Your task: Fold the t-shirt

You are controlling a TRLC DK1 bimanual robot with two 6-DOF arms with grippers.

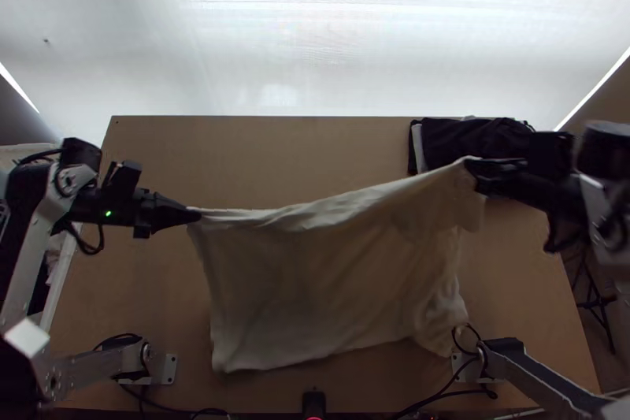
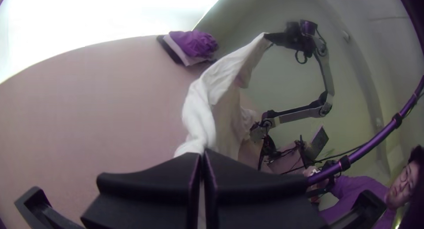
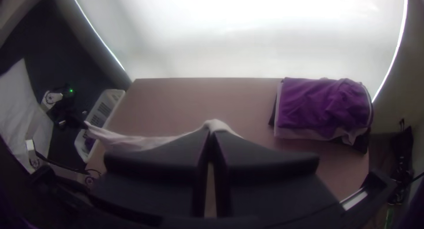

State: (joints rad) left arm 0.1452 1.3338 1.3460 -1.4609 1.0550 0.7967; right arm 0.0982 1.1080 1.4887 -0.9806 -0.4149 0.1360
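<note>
In the top view my left gripper (image 1: 194, 216) is shut on one upper corner of the white t-shirt (image 1: 339, 278). My right gripper (image 1: 471, 165) holds the opposite upper corner, a bit farther up the picture. The shirt hangs stretched between them, its upper edge slanting and its lower part falling toward the table's near side, with loose folds at the lower right. In the left wrist view the fingers of my left gripper (image 2: 202, 154) pinch the white cloth (image 2: 198, 118). The right wrist view has my right gripper (image 3: 211, 132) closed on a bunched bit of shirt (image 3: 216, 125).
A stack of folded dark, white and purple clothes (image 3: 324, 107) lies at the table's far right. Beyond the table's left edge stands a white basket (image 3: 115, 94). Bare wood (image 1: 260, 160) lies beyond the shirt.
</note>
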